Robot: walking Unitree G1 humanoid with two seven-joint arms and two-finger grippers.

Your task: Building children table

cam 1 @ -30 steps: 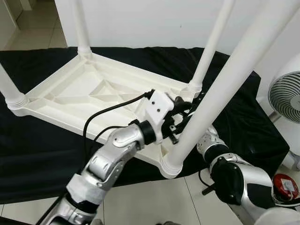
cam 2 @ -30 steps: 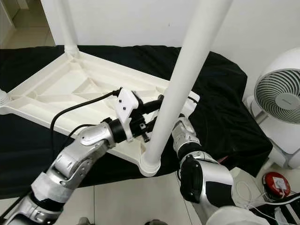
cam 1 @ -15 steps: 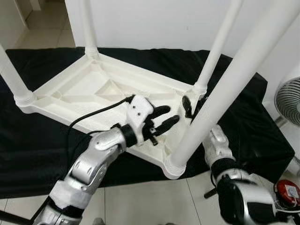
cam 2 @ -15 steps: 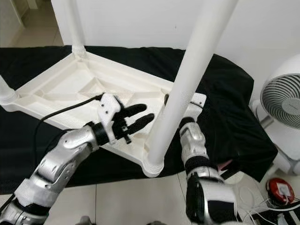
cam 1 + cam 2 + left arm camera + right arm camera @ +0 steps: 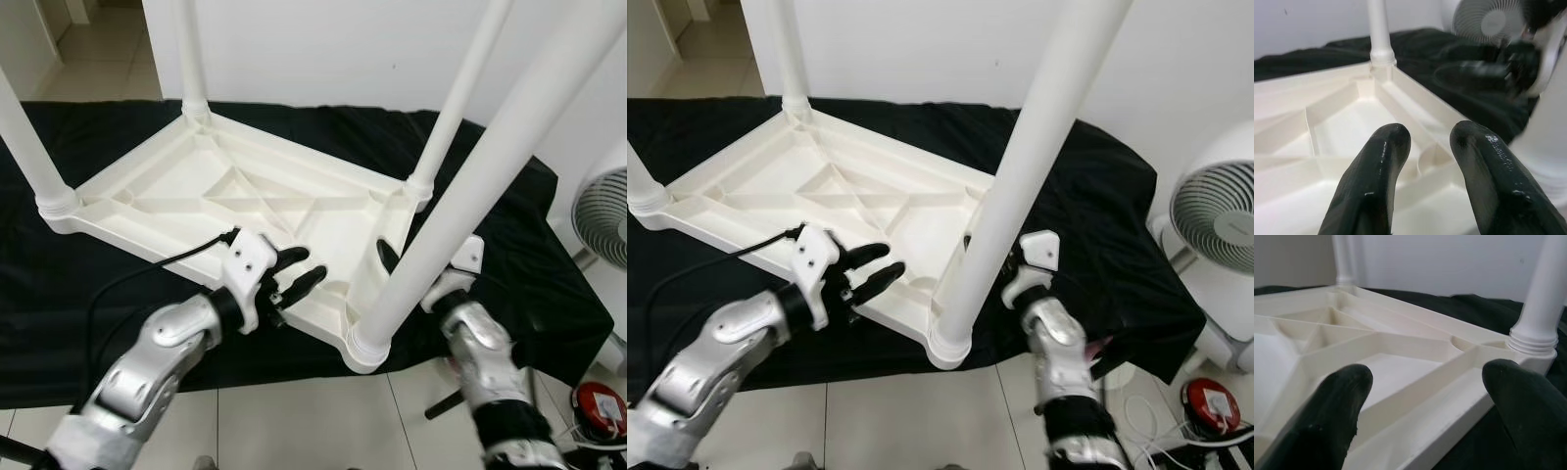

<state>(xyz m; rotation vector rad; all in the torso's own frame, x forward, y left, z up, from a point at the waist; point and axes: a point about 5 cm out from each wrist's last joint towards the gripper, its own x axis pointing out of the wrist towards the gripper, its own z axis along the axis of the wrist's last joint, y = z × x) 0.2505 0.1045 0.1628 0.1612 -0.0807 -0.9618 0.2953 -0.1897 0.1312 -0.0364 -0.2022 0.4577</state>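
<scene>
Nearest: left tool (image 5: 299, 274) released, black fingers a little apart, hovering just over the near long edge of the upturned white children's table (image 5: 186, 191). Right tool (image 5: 1420, 396) spread wide and holding nothing, low beside the nearest leg (image 5: 460, 196), facing the tabletop's rim.

Probably done with that nearest leg, since all four stand in their corner sockets. Seating a leg is best done by closing on the leg low, close to its threaded collar (image 5: 370, 343), keeping the shaft square to the tabletop, turning or pressing without levering sideways. Worth bracing the rim with the other tool so the tabletop does not skid on the black cloth (image 5: 59, 284).

Table lying underside up on that cloth, ribs showing, legs pointing straight up. Long axis of the top running from the near-right corner away to the far left, skewed to the robot. Beyond, right rear leg (image 5: 460, 93), then far leg (image 5: 188, 54) by the white wall. White fan (image 5: 1215, 220) on the floor at the right.
</scene>
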